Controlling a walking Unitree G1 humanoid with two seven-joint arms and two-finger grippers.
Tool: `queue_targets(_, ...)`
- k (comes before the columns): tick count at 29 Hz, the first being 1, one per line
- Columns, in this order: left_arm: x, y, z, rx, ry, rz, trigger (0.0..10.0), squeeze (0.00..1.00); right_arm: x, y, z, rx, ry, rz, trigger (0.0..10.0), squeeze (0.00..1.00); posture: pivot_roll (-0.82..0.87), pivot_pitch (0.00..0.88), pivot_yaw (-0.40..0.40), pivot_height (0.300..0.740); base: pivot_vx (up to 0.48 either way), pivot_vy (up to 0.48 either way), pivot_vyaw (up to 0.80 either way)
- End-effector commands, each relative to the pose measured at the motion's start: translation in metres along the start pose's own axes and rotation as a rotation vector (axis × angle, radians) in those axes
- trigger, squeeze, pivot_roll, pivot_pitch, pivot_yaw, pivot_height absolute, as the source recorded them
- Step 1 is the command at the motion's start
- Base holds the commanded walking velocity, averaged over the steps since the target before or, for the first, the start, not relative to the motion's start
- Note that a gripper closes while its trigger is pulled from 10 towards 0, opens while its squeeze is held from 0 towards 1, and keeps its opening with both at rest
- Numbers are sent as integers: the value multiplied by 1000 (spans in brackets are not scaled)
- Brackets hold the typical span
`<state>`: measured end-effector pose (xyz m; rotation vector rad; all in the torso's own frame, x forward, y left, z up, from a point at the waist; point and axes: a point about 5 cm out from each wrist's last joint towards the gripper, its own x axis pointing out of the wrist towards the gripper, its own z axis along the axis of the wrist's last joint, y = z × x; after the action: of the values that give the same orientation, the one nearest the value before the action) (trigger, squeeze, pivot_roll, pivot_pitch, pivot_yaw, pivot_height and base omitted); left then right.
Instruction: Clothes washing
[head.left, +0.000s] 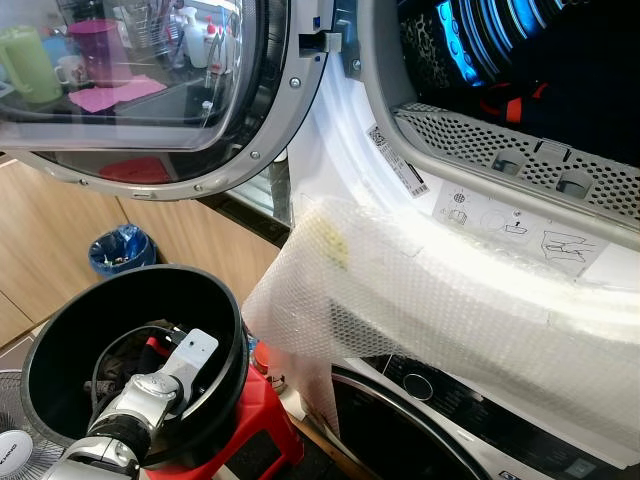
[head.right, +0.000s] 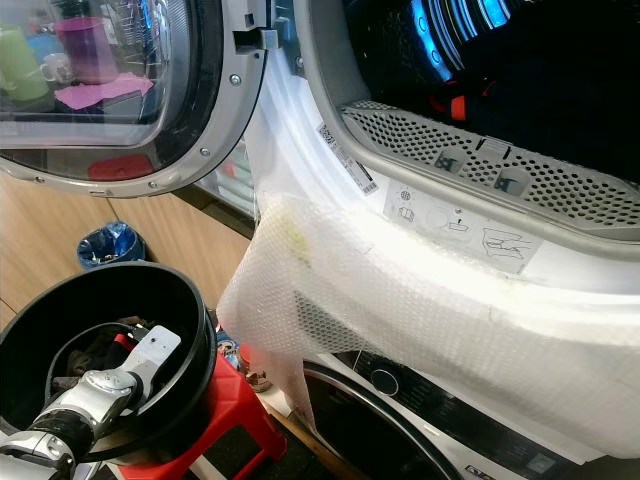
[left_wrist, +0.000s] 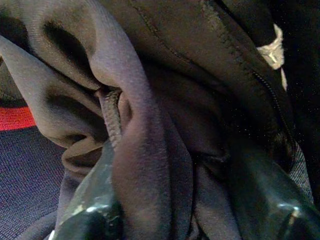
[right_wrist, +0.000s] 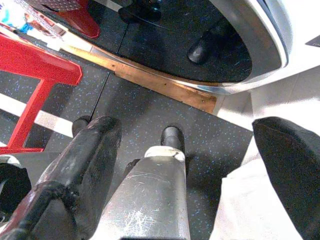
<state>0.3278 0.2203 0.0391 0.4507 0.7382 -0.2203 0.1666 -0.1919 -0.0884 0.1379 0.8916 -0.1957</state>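
- The dryer drum (head.left: 540, 60) stands open above the washing machine (head.left: 430, 420), its door (head.left: 150, 90) swung aside and bubble wrap (head.left: 400, 300) over the sill.
- The black tub (head.left: 60, 350) sits on a red stool (head.left: 270, 420).
- The left claw (left_wrist: 170, 200) is inside it, fingers spread around dark clothing (left_wrist: 165, 100), not yet pinching; next, close and lift.
- The right claw (right_wrist: 200, 165) hangs open, empty, over the floor (right_wrist: 130, 110).

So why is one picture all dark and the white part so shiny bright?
Left wrist view: the left gripper is down inside the black bucket, against dark clothes, so little light reaches. Left eye view: light glares off the bubble wrap on the dryer's rim.
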Motion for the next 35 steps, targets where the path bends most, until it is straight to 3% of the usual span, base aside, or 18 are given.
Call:
queue_targets(1, 1, -3, -6, 7, 26, -12, 0, 0, -1, -3, -5, -7, 17, -7, 10000, 0, 92, 115, -2, 740, 0, 0, 0)
queue_targets(35, 2, -4, 0, 13, -8, -28, 0, 0, 0, 4, -2, -16, 15, 15, 10000, 0, 92, 46, 0, 740, 0, 0, 0)
